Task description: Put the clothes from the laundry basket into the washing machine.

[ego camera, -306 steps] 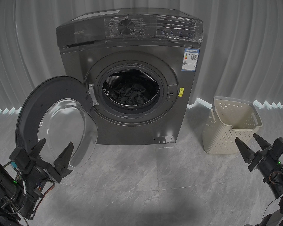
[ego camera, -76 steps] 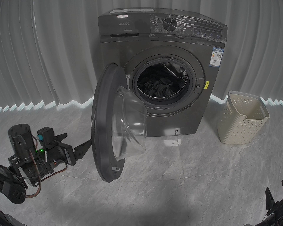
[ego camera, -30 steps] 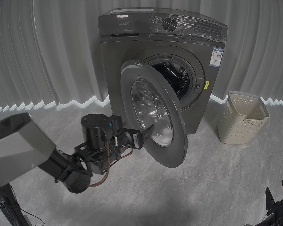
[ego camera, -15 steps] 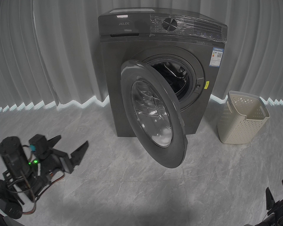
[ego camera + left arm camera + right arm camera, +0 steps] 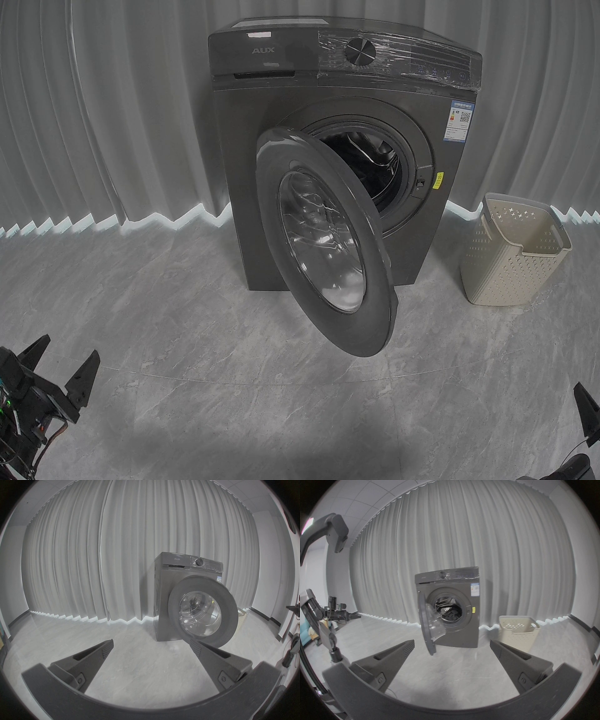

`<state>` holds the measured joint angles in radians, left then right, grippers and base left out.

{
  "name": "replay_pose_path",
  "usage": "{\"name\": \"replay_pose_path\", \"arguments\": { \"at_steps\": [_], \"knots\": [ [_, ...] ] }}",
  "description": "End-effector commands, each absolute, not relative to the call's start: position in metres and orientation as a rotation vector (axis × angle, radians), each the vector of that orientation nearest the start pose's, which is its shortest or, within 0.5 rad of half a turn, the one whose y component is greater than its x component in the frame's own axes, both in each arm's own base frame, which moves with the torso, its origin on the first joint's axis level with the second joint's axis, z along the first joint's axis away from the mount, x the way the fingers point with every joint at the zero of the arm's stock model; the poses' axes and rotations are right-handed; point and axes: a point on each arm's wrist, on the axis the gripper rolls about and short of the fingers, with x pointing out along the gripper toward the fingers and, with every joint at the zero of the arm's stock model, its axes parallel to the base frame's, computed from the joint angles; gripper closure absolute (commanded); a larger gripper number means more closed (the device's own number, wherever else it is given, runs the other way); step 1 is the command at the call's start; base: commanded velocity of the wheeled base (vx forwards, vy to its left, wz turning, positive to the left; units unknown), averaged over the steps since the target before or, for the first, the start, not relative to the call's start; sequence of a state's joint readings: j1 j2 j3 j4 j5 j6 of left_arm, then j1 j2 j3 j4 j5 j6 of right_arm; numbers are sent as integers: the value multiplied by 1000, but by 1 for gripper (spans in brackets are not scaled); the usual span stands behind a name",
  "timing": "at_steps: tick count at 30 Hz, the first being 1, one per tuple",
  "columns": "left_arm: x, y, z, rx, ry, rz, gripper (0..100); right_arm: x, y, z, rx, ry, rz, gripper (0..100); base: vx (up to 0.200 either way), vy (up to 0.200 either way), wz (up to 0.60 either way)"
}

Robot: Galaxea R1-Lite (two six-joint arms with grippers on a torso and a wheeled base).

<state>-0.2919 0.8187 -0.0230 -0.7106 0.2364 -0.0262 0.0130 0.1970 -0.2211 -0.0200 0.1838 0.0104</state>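
door [image 5: 325,244] now swung half-shut over the washing machine [image 5: 275,112] mouth | left gripper [image 5: 69,347] pulled back to lower left, spread wide, empty | right gripper [image 5: 450,642] likewise wide | clothes [image 5: 451,612] in drum, laundry basket [image 5: 494,269] right | latch pending, probably

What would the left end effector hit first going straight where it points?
Nothing close: bare floor lies ahead of the left end effector. Farther on, probably the washer beside its door, though depth is unclear.
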Motion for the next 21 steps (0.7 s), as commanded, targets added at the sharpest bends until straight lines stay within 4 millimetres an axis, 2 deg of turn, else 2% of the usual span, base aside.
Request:
{"name": "replay_pose_path", "arguments": {
  "at_steps": [1, 2, 3, 4, 5, 6, 9, 10, 11, 12, 17, 21],
  "knots": [
    [21, 1, 115, -8, 63, 30, 0, 72, 16, 176, 41, 208, 508, 0, 0, 0, 0],
    [16, 2, 110, -8, 78, 24, 0, 86, 20, 177, 44, 224, 550, 0, 0, 0, 0],
    [16, 2, 110, -8, 78, 24, 0, 86, 20, 177, 44, 224, 550, 0, 0, 0, 0],
    [7, 2, 102, -6, 90, -22, 0, 106, 31, 176, 45, 255, 613, 0, 0, 0, 0],
    [6, 2, 101, -6, 90, -25, 0, 109, 33, 176, 44, 260, 622, 0, 0, 0, 0],
    [2, 2, 96, -3, 96, -56, 0, 124, 40, 174, 38, 270, 647, 0, 0, 0, 0],
    [0, 2, 93, -4, 113, -27, 0, 147, 51, 170, 23, 279, 638, 0, 0, 0, 0],
    [0, 2, 93, -4, 113, -27, 0, 147, 51, 170, 23, 279, 638, 0, 0, 0, 0],
    [-2, 2, 89, -1, 139, -11, 0, 162, 65, 172, 20, 278, 659, 0, 0, 0, 0],
    [-3, 2, 88, -1, 140, -11, 0, 164, 67, 171, 20, 280, 660, 0, 0, 0, 0],
    [-7, 3, 86, 2, 116, 17, 0, 205, 97, 173, 9, 283, 553, 0, 0, 0, 0],
    [-10, 3, 85, -8, 82, 19, 0, 220, 121, 176, 4, 230, 527, 0, 0, 0, 0]
  ]
}}
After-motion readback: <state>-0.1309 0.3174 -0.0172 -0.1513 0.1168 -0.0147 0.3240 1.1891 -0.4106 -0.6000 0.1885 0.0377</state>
